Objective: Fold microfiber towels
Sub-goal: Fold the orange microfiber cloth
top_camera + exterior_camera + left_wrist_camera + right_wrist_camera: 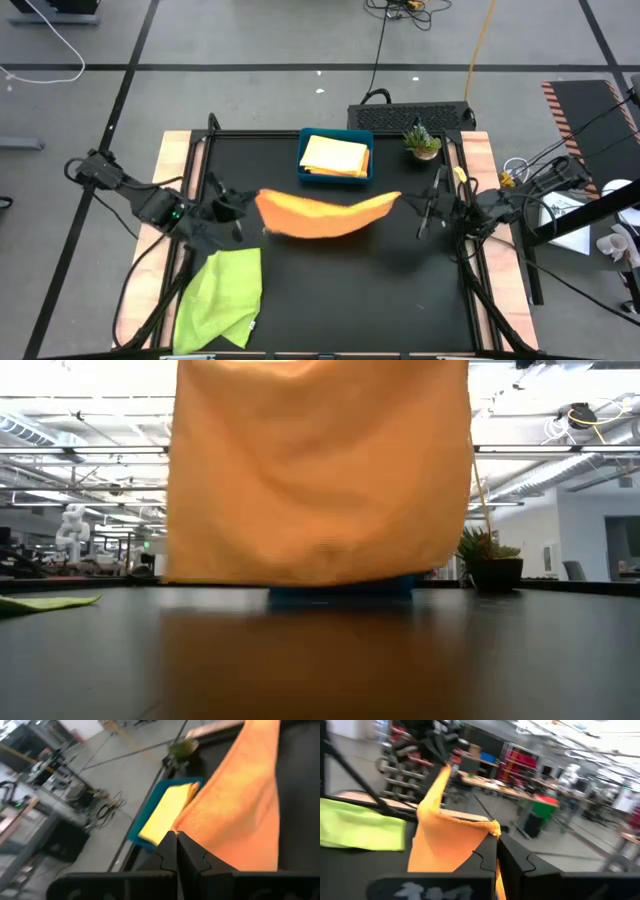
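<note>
the left gripper [250,203] and right gripper [408,201] each pinched one top corner of the soft orange microfiber towel [325,214], which hung stretched between them above the black table [340,290]. step in hand: lift and spread. the next move likely calls for laying it flat for folding.

No readable text or labels anywhere.

Even overhead lighting; sharp fixed views, motion-blurred wrist views.
Ceiling strip lights [80,450] glare white in the low view, where the black counter [500,650] mirrors the hanging orange towel [320,470] as a dull sheen. From above, the towel casts a soft shadow. Both wrist views are smeared, backgrounds out of focus.
</note>
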You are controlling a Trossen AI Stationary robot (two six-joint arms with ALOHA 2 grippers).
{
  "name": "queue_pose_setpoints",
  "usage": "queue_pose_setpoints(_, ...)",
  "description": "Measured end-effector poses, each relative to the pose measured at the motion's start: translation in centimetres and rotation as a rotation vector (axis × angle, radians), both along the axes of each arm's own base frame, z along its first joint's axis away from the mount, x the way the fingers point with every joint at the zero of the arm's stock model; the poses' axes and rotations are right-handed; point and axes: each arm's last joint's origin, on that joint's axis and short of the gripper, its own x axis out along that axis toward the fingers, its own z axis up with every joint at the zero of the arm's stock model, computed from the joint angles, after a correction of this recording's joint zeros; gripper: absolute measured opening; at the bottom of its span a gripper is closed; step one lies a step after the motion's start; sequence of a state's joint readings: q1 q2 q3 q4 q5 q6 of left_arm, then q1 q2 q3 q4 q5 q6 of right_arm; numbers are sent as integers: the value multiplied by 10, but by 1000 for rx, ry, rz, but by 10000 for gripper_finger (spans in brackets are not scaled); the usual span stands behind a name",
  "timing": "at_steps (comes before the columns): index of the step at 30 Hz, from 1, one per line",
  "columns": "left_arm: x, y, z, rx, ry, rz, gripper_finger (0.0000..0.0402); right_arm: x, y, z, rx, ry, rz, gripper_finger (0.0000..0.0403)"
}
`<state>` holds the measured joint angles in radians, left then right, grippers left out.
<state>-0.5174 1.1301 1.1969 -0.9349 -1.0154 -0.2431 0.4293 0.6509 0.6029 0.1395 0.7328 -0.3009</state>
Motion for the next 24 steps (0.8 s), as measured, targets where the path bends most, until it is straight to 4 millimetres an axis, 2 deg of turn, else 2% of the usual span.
queue_pose_setpoints(6,7,26,-1,3,68,68,0,-8,-10,3,5,-10,-85,0)
queue_pose_setpoints(11,12,41,-1,92,172,48,0,-17,-21,9,-4,-45,-171,0)
queue_pose_setpoints(15,15,49,-5,12,164,57,0,-21,-25,6,57,-42,-186,0)
queue_pose_setpoints(17,18,45,-13,-25,143,39,0,-21,-25,-1,90,7,-176,0)
queue_pose_setpoints(21,19,24,-35,1,147,-56,0,-15,-15,-23,183,94,-51,0)
queue_pose_setpoints(24,17,11,-53,-53,122,-94,0,-11,-5,-42,253,148,30,0)
